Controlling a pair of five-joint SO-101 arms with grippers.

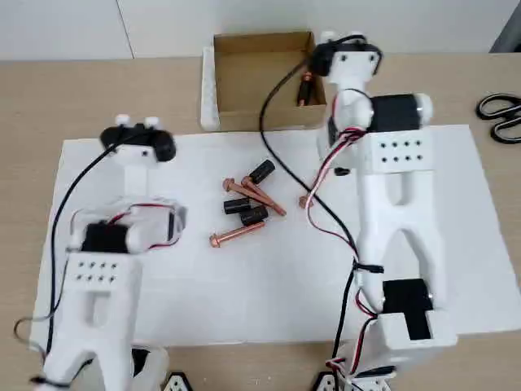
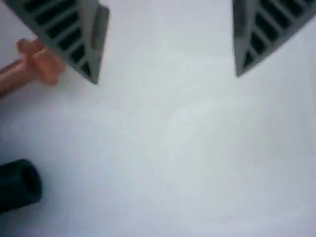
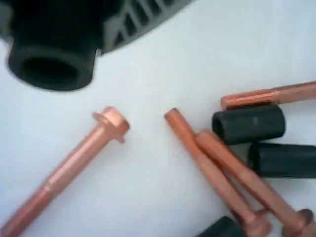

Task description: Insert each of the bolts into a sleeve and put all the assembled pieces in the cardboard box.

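Three loose sleeves [image 1: 254, 216] and several copper bolts [image 1: 236, 236] lie mid-sheet [image 1: 244, 301] on the bench [image 1: 480, 81]. At nine o'clock of them the left hand [image 2: 165, 74] stands open, empty. At one o'clock, by the cardboard box [image 1: 252, 37], the right hand [image 1: 307, 81] grips a black sleeve [image 3: 49, 59].

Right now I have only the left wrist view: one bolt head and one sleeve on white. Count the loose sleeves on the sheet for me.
Observer: From the high view, three sleeves lie loose in the middle of the white sheet.
Operator: Now count the bolts.
Observer: The right wrist view shows four bolts on the sheet, two lying side by side and one cut off at the picture's edge.
Operator: Check the box.
Observer: The cardboard box stands open at the sheet's far edge. Something copper shows against its inner wall, beside an arm. Whether it is held, I cannot tell.
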